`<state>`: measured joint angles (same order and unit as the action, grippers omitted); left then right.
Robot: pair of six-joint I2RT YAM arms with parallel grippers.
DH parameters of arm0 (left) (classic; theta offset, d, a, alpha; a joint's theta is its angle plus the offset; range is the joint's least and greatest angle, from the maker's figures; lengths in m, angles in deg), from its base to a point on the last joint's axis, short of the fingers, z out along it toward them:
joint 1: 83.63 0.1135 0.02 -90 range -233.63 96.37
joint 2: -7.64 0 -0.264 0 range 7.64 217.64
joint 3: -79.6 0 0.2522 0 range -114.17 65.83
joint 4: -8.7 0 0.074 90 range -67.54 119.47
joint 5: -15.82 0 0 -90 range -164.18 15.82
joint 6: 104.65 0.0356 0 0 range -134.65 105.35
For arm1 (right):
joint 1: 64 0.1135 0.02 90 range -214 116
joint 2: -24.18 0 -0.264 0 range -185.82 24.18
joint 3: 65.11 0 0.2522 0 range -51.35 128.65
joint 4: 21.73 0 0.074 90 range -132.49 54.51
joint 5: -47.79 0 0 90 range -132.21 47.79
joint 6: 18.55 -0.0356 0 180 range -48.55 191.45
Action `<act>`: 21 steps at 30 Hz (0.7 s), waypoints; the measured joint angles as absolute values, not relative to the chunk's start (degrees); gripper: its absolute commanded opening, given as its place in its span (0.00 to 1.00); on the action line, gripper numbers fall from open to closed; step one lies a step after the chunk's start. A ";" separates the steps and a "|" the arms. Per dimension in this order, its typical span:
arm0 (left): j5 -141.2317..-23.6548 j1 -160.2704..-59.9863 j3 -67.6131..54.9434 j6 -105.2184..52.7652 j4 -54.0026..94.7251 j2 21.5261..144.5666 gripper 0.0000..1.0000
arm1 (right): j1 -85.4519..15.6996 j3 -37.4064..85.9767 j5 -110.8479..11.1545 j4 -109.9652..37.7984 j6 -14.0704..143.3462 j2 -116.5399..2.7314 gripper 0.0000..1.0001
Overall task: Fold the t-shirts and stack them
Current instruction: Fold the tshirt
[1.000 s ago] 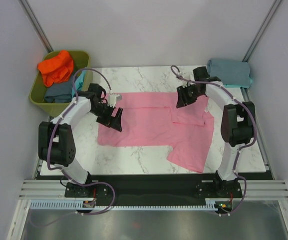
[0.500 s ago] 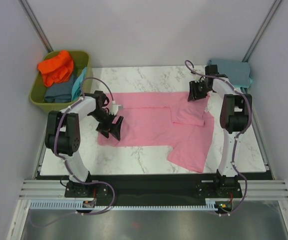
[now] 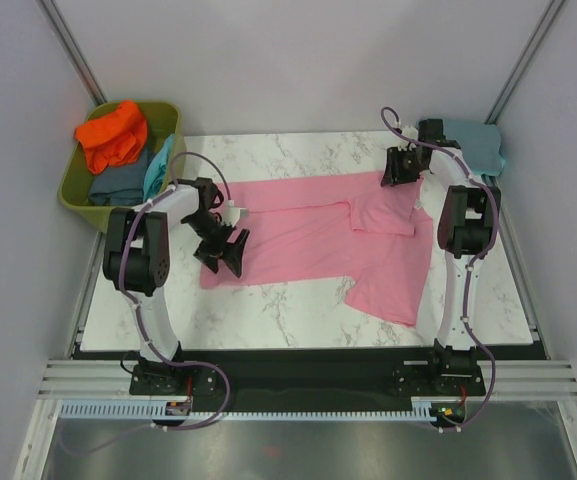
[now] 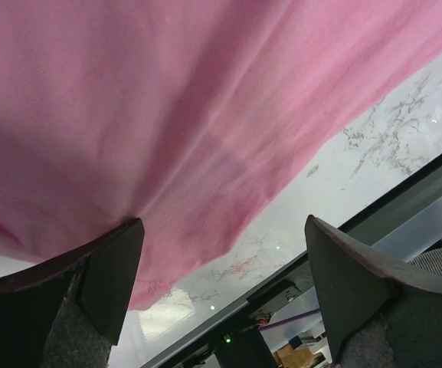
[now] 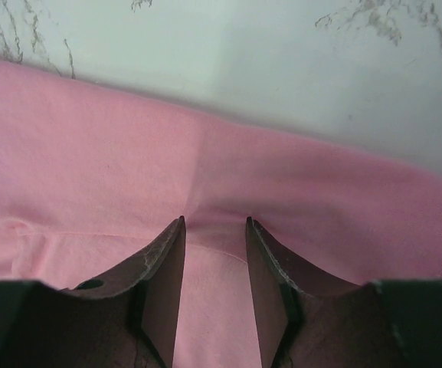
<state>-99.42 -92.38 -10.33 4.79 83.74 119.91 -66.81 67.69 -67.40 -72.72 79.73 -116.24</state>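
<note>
- Seen from above, the pink tee [image 3: 308,240] is spread across the middle of the table [image 3: 268,315].
- Only the right wrist view shows the right gripper [image 5: 214,222] part open around a pucker of the tee's far edge.
- The left gripper [image 4: 222,226] is held wide open over the 9 o'clock hem.
- Since a second ago, the tee has been drawn toward 2 o'clock.
</note>
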 measured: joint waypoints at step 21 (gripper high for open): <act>-96.27 -90.13 -52.62 1.49 80.94 133.61 0.99 | -66.94 64.66 -67.75 -69.88 79.81 -114.76 0.48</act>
